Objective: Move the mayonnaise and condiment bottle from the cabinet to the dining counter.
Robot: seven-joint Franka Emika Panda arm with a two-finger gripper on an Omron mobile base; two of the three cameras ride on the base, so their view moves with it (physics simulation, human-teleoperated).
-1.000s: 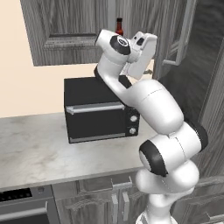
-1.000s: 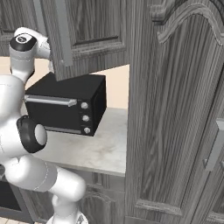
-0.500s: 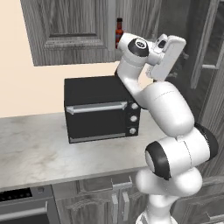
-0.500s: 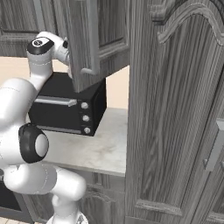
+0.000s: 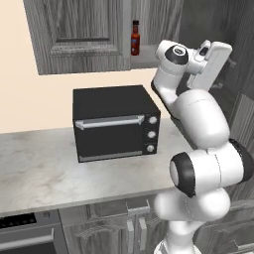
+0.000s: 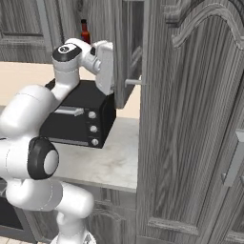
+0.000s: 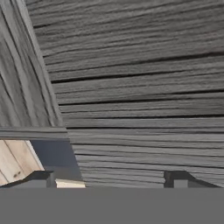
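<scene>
The condiment bottle [image 5: 135,37], slim and dark red with a black cap, stands upright on the grey shelf of the cabinet [image 5: 74,34]; its top also peeks out above the arm in the right base view. My hand [image 5: 213,62] is up at shelf height, to the right of the bottle and apart from it, beside the cabinet's swung-out right door [image 6: 123,47]. In the hand view the gripper [image 7: 111,179] is open, fingertips [image 7: 43,177] wide apart, nothing between them, close to dark wood grain. The mayonnaise and the dining counter are out of view.
A black oven [image 5: 116,129] sits on the marble worktop [image 5: 39,173] directly under the cabinet. A tall wood-grain cabinet door [image 6: 190,119] stands close on the right, with the open door's bar handle [image 6: 133,82] sticking out near my hand.
The arm has swung right across the cabinet front, uncovering the bottle. The right cabinet door has swung wider open along with the hand. The oven and bottle have not moved.
</scene>
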